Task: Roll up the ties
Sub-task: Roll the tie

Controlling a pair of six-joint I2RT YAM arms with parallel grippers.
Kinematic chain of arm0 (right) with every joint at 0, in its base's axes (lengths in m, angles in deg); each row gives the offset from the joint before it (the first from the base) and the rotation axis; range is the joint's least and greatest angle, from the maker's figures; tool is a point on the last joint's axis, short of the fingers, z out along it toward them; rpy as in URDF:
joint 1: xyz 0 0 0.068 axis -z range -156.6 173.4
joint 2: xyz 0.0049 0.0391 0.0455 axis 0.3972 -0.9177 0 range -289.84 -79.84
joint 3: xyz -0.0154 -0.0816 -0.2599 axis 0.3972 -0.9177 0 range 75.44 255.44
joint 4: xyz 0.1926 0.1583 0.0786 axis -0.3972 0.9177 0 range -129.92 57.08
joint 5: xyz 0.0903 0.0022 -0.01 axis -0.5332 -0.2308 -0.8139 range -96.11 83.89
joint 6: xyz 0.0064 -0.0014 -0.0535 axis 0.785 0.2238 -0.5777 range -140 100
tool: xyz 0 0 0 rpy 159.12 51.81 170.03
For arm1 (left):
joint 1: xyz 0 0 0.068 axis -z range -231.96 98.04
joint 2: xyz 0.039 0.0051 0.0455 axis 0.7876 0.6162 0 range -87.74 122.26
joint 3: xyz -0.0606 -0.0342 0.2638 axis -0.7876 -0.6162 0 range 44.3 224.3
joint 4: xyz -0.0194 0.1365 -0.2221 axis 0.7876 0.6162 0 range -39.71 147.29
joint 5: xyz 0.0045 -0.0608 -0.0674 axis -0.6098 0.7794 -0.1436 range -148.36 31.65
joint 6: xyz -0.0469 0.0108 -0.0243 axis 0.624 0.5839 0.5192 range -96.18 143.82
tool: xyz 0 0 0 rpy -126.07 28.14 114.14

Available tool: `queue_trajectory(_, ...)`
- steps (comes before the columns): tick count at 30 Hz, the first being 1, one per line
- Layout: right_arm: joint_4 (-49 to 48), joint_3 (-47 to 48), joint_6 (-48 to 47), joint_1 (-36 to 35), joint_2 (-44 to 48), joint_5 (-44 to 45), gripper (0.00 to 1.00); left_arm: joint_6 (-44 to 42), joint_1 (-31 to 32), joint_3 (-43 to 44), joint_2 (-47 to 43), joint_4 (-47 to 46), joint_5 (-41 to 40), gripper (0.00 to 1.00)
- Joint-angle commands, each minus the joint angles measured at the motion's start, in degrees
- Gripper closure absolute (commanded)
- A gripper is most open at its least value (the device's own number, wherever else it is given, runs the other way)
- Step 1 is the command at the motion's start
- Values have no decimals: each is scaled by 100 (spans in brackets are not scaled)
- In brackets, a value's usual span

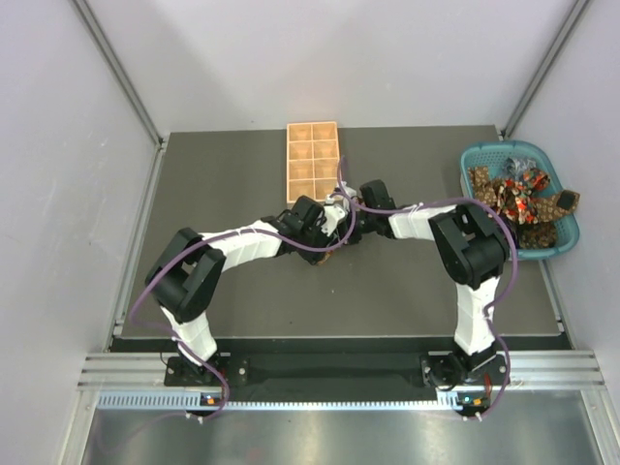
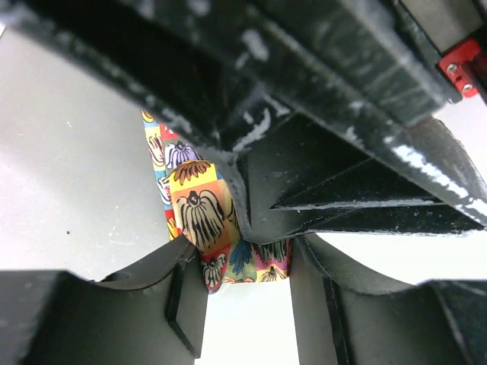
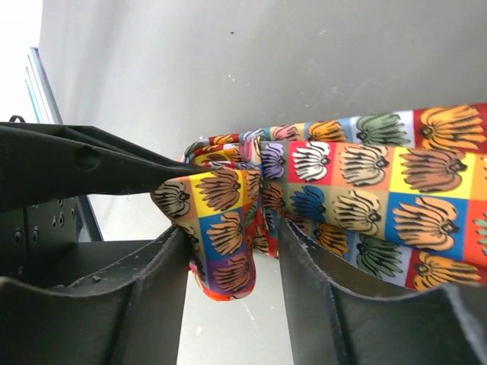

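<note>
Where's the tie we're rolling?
The tie is mid-table in the top view, just below the wooden tray, bunched between the right gripper's jaws with the left gripper alongside.

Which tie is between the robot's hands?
The colourful square-patterned tie on the table, between the left hand and right hand. The other ties sit heaped in the teal basket.

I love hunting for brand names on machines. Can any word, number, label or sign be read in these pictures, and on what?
None: no text can be read in any view.
The tie carries only flower-like pictures in coloured squares, no letters.
The wooden tray, the teal basket, the arms and the table show no lettering that I can make out.
</note>
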Motion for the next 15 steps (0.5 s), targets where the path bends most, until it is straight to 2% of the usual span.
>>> queue_trajectory(1,-23,-291,-69,219,144,448,52,24,-60,99,187,105,-308,59)
queue_trajectory(2,-136,-336,-7,245,171,448,49,24,-60,99,213,105,-308,59)
queue_trajectory(9,-866,-775,423,535,469,124,50,-11,-51,47,169,184,-396,61)
queue_trajectory(15,-1069,-942,538,658,636,140,50,-38,-60,-24,143,210,-501,61)
